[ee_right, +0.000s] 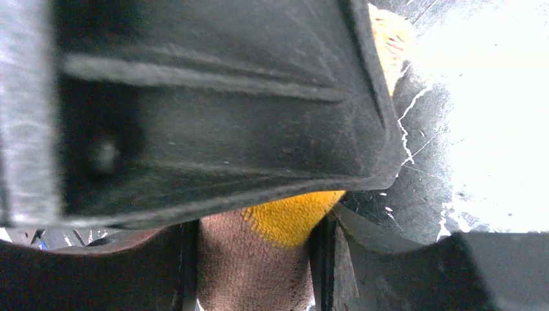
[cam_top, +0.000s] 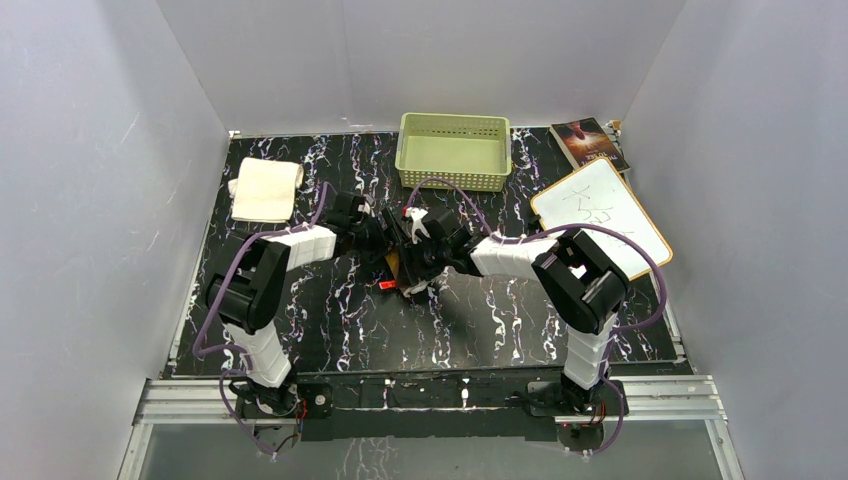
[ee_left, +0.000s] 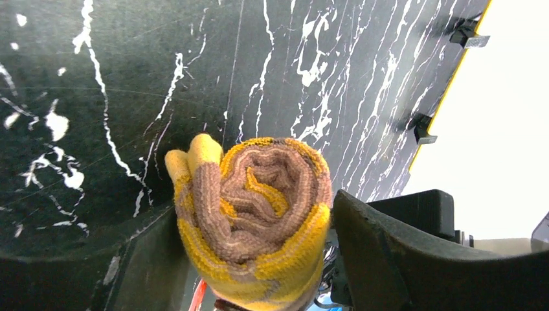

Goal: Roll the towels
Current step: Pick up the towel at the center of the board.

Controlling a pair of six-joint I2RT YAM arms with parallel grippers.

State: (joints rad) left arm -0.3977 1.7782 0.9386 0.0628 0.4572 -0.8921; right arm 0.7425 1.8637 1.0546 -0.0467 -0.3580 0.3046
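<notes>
Holding the rolled yellow-brown towel (ee_left: 252, 214) at mid-table, probably so the coil can't spring open: the right gripper (ee_right: 254, 265) clamps the roll's body between its fingers, while the left gripper (ee_left: 249, 259) straddles the roll's spiral end, and I can't tell whether it is squeezing or only cupping. The cream towel (cam_top: 265, 190) sits far left on the table (cam_top: 500, 320), well apart, looking rolled or folded. The green basket (cam_top: 452, 183) at the far edge holds nothing, likely the drop spot.

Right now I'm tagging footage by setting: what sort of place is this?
Probably a robot test cell: plain grey walls enclose a black marbled table, left arm and right arm bolted at its edge.
</notes>
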